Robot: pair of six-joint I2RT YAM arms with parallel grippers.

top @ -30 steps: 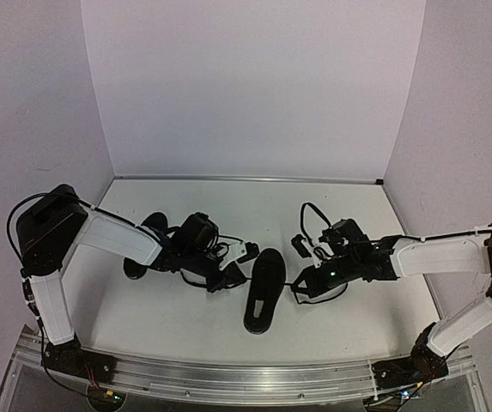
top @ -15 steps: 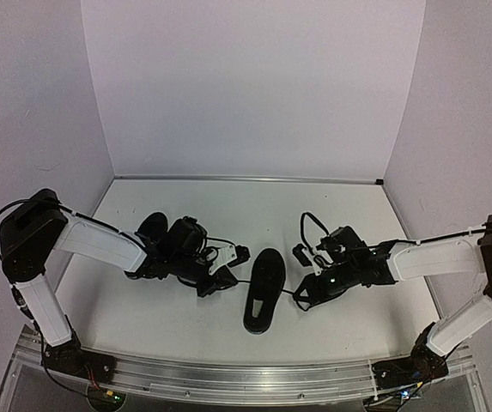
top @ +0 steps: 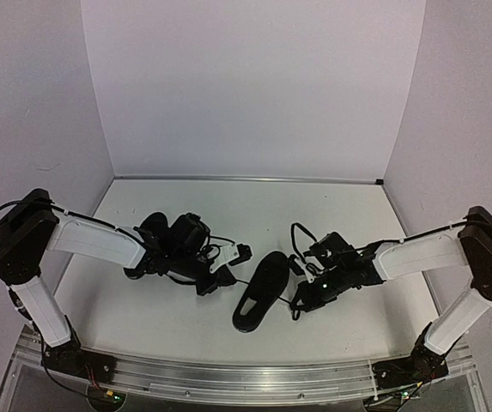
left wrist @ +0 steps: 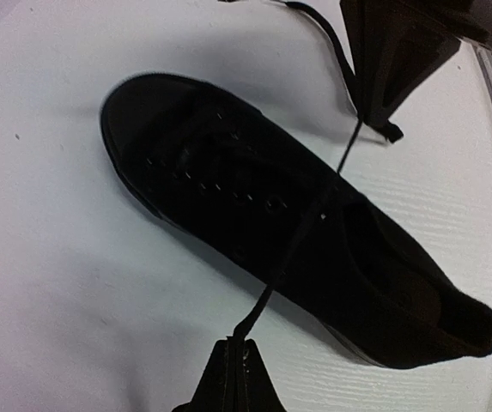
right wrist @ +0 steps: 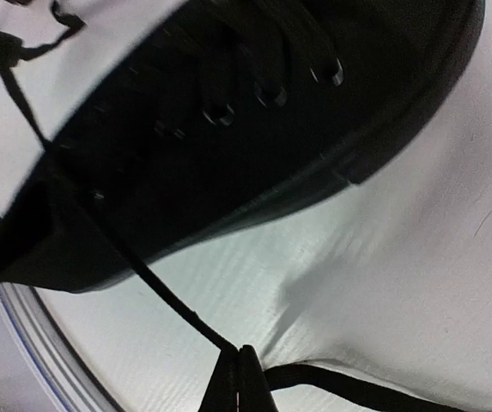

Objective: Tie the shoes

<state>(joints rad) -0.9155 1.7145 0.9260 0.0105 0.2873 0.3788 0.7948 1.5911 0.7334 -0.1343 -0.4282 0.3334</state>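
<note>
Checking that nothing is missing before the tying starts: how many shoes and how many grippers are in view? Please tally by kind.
Shoes: 2, one mid-table, one partly hidden behind the left arm at
Grippers: 2, the left gripper and the right gripper, each shut on a lace
Total: 4

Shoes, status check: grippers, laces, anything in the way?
Both shut: left gripper and right gripper pinching lace. Lace taut across near shoe, no bow visible. Nothing blocking; second shoe sits behind left arm.
</note>
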